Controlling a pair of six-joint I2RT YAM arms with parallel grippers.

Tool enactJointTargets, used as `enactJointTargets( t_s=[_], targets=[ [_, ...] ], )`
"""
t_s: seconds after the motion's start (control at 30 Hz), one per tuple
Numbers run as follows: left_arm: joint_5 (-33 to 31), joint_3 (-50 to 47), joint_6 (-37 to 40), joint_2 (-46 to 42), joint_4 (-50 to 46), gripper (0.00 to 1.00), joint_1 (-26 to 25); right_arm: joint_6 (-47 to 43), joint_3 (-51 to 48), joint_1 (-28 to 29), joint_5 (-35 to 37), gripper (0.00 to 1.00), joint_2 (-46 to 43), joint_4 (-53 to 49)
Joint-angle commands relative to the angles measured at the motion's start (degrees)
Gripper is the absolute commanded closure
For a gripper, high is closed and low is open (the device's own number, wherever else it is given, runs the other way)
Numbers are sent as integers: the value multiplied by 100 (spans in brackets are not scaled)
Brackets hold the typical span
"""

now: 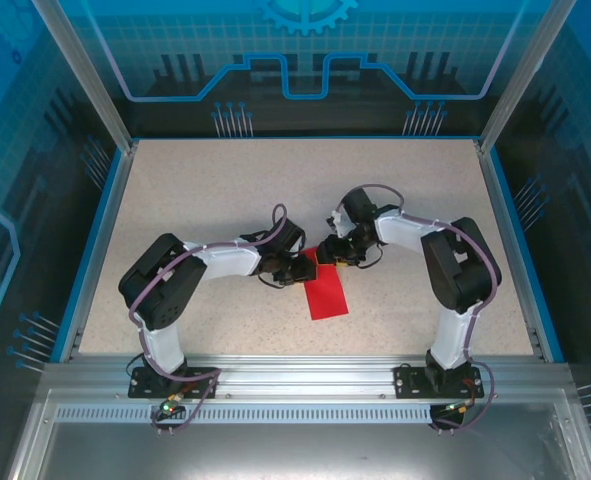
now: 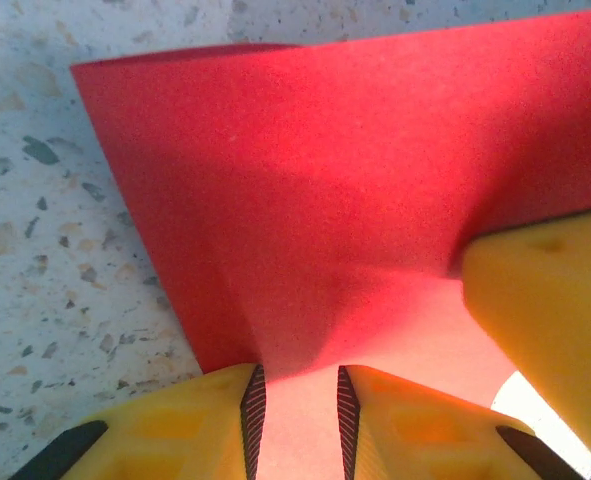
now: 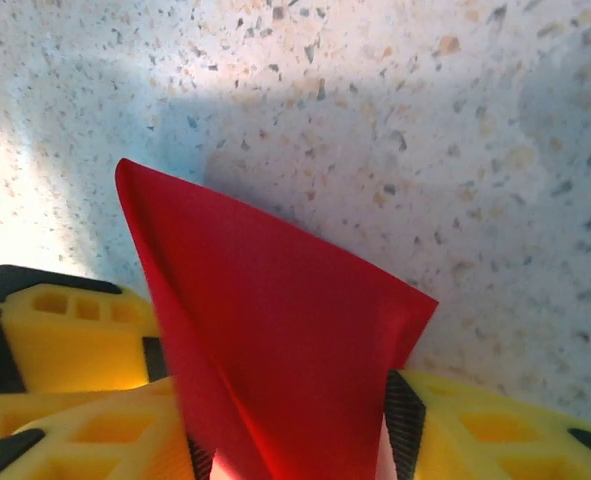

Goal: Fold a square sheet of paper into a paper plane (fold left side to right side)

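Centrally on the speckled table [image 1: 175, 200] lies the square sheet of paper [image 1: 325, 290], probably light, floppy, easily creased and best taken at an edge; the right gripper [image 3: 290, 440] stands spread around its raised corner, the left gripper [image 2: 300, 410] straddles its edge, grip unclear.

Matt red paper sheet [image 1: 326, 292], speckled stone-look tabletop [image 1: 225, 200], yellow plastic left gripper [image 2: 295, 425] with ribbed black pads [image 2: 252, 420]

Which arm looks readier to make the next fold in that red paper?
Probably the right arm: a raised flap of the red paper stands between its fingers, ready to carry across. The left fingers sit apart over the paper, seemingly just steadying it.
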Motion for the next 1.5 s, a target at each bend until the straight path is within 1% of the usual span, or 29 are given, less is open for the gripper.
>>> enactJointTargets(
  t_s=[0.0, 0.13, 0.27, 0.5, 0.63, 0.83, 1.07, 1.13, 1.23, 1.4, 1.47],
  targets=[
    [-95, -87, -65, 17, -111, 69, -24, 69, -104, 48, -231, 51, -292, -58],
    [-86, -82, -56, 17, -120, 69, -26, 65, -240, 38, -262, 51, -382, -51],
    [-73, -60, -47, 19, -120, 69, -29, -2, -298, 22, -200, 45, -458, -23],
    [-64, -48, -45, 26, -129, 69, -28, -178, 165, -22, -197, 45, -236, -231],
    [-69, -44, -47, 13, -130, 69, -28, -223, 237, -32, -150, 45, -232, -340],
    [-60, -68, -38, 1, -114, 69, -34, -268, -2, -91, -181, 43, -338, -362],
    [40, -109, -73, -48, 30, 69, -32, -286, -390, -155, -300, 44, -338, -376],
    [96, -122, -58, -100, 106, 69, -27, -278, -493, -172, -298, 45, -338, -338],
    [148, -102, 46, -251, 121, 68, -23, -236, -603, -224, -379, 51, -322, -275],
    [183, -31, 318, -729, 53, 59, -24, -32, -742, -335, -764, 64, -390, -47],
    [122, -54, 470, -1001, -10, 56, -26, 46, -766, -366, -861, 65, -440, -23]
  ],
)
